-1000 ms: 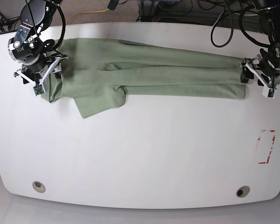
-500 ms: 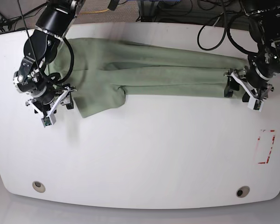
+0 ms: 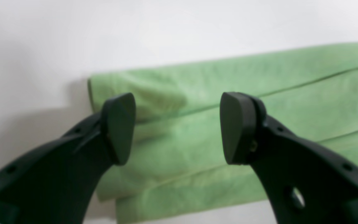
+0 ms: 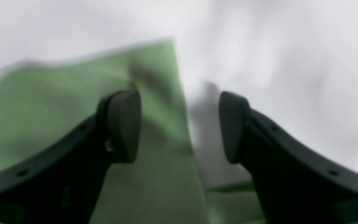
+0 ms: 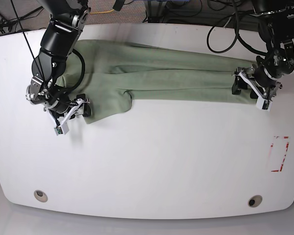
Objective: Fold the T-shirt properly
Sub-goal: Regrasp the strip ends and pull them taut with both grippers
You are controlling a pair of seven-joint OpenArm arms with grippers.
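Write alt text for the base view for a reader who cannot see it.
A pale green T-shirt, folded into a long band, lies across the far side of a white table. Both grippers are open, the right gripper at one end of it, the left gripper at the other.

T-shirt (image 4: pixel 154 174) blurred in right wrist view, collar unseen

No legible txt, labels or nos. anywhere in view.
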